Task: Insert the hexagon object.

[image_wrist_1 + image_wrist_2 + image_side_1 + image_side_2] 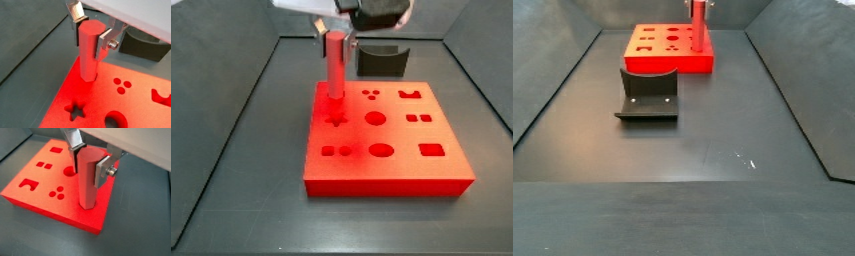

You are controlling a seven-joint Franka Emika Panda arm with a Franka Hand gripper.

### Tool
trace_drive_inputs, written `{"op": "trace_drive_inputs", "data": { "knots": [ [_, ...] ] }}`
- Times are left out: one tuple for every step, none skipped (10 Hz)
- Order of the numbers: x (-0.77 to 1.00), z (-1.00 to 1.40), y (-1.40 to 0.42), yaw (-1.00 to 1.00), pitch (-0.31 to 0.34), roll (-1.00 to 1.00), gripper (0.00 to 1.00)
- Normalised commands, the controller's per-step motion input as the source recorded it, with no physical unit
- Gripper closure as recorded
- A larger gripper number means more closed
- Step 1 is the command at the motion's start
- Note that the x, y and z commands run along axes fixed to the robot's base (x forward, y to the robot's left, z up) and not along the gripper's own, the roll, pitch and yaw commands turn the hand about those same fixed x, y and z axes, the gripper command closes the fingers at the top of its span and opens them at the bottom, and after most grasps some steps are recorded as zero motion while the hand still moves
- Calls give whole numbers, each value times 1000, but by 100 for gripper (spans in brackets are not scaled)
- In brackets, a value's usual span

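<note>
In both wrist views the pincer [92, 31] is cut off above its fingers [103, 172] by the frame's edge. The hexagon object [87, 178] hides its own foot where it meets the red block [40, 183], so whether it sits in a hole cannot be told. In a side view, the rod [698, 25] runs off the top edge, and the block's holes [660, 40] are too small to tell.

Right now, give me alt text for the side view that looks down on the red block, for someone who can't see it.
The gripper holds the hexagon object upright, its lower end at a corner of the red block near a star-shaped hole. The flat block, with its other shaped holes, lies on a dark floor, and a dark fixture stands behind it.
</note>
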Motion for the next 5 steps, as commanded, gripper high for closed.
{"op": "trace_drive_inputs", "data": {
  "knots": [
    [126, -757, -6, 0, 0, 90, 100],
    [137, -729, 0, 0, 0, 14, 100],
    [157, -503, 0, 0, -7, 33, 100],
    [60, -291, 0, 0, -26, 0, 100],
    [0, 0, 0, 0, 0, 0, 100]
  ]
}}
